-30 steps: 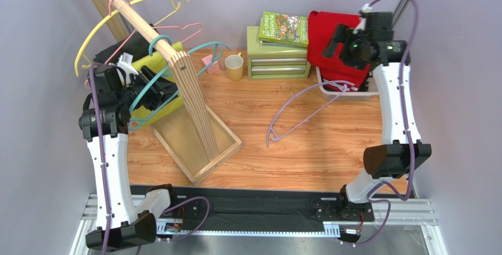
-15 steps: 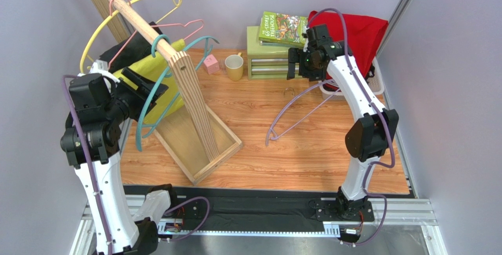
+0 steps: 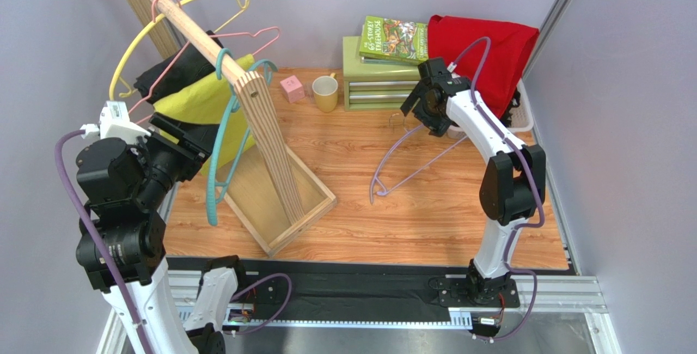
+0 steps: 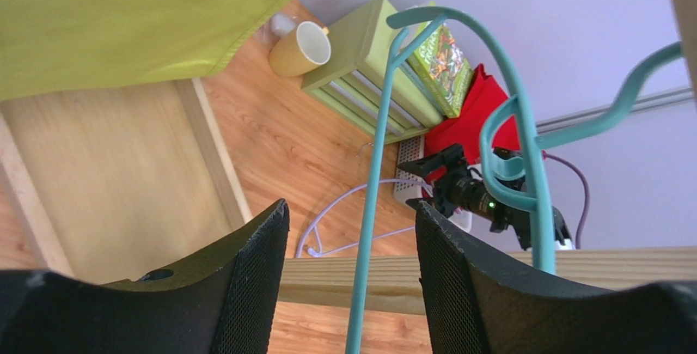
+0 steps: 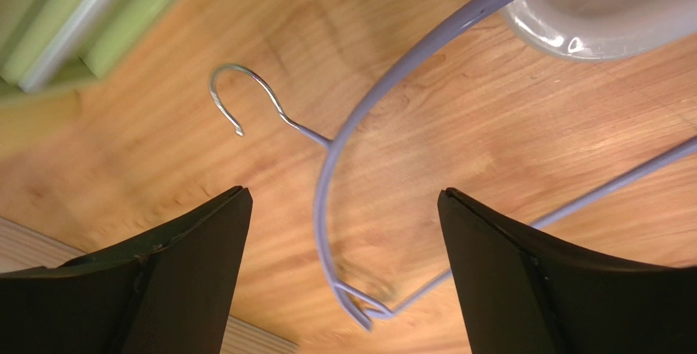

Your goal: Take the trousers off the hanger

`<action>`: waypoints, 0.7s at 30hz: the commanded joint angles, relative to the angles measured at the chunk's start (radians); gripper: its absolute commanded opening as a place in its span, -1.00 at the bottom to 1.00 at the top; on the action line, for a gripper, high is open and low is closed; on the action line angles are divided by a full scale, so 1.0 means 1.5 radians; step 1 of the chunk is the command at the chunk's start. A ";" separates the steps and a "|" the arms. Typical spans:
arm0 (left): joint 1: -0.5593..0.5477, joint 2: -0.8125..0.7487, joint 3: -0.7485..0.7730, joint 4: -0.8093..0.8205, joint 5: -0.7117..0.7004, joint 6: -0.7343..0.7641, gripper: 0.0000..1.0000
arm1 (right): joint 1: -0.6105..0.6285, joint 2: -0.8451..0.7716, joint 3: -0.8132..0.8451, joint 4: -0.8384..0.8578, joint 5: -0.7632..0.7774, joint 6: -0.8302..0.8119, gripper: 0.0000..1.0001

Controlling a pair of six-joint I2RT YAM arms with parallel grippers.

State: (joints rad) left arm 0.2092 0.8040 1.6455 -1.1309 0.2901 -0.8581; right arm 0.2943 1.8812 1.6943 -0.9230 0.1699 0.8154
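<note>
1. Left arm: the matte black, mesh-textured left fingers (image 4: 254,280) stand apart. The thin straight bar of a teal hanger (image 4: 371,191) passes between them, touching neither pad, so nothing is gripped.
2. The teal hanger hangs tilted from a round wooden rail (image 3: 184,23), its curved hook over the pole, beside a smooth lime-green cloth (image 3: 196,101) draped there.
3. Right arm: the right fingers (image 5: 188,256) are spread wide and empty. They are poised above a lilac coated-wire hanger (image 5: 317,199) that lies partly on the wood-grain worktop (image 3: 425,215), one end raised over the basket's rim, its bare metal hook curling toward the fingers.
4. The red trousers (image 3: 483,43), a soft matte heap, sit at the back right corner. They are in or over a white translucent plastic basket (image 5: 605,11), and no hanger is on them.
5. The black trousers (image 3: 176,72) hang in loose folds at the rail, behind the lime cloth. Which of the hangers carries them cannot be told.
6. Below the rail, a shallow plywood tray (image 3: 262,199) forms the rack's foot, its slatted upright leaning across it.
</note>
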 commanded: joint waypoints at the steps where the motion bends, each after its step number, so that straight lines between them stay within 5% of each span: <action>1: 0.001 -0.025 0.004 0.045 0.008 0.012 0.32 | 0.004 -0.016 -0.017 0.065 0.086 0.168 0.75; 12: 0.001 -0.097 0.020 0.080 -0.033 0.069 0.46 | 0.002 0.004 -0.053 0.106 0.155 0.309 0.47; 21: -0.012 -0.102 0.069 0.175 0.057 0.133 0.45 | 0.003 0.072 -0.019 0.070 0.176 0.364 0.39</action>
State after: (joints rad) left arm 0.2024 0.6514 1.7023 -0.9794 0.2970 -0.7353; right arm 0.2943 1.9450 1.6230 -0.8124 0.3706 1.2858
